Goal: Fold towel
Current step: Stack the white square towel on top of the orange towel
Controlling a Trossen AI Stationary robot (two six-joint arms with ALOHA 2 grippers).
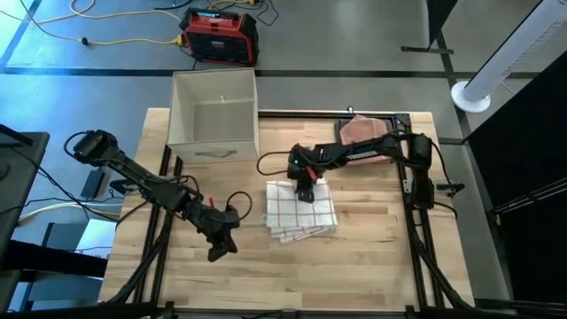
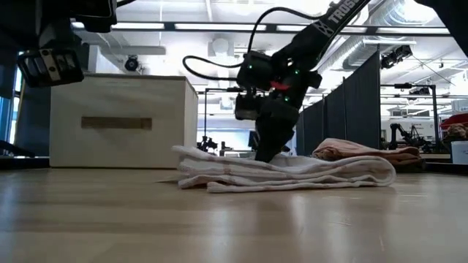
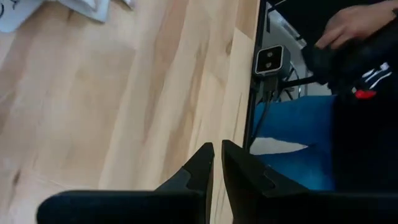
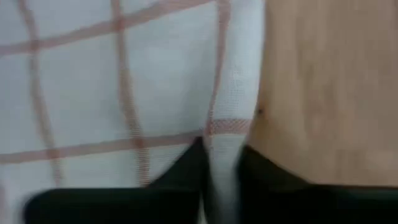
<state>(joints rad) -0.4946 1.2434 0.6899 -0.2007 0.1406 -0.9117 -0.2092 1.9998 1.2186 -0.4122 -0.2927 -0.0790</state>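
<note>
The white cloth towel with thin red check lines point(image 1: 302, 211) lies folded into a rough rectangle near the middle of the wooden tabletop point(image 1: 372, 257), about as wide as it is deep and its layered ends fanning out at the near side. The open-topped beige box point(image 1: 213, 115) at the far left corner looks bare inside, and a pink folded cloth point(image 1: 363, 129) sits by the far right edge. The right gripper point(image 1: 306, 190) reaches in from the right with its arm bent low, pinching the towel's far edge between its fingers, while the left gripper point(image 1: 219, 251) hangs near the front left, its fingers pressed almost together around nothing.

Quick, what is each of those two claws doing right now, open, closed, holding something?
Left gripper: closed, holding nothing, over bare table.
Right gripper: closed on the edge of the checked towel.
</note>
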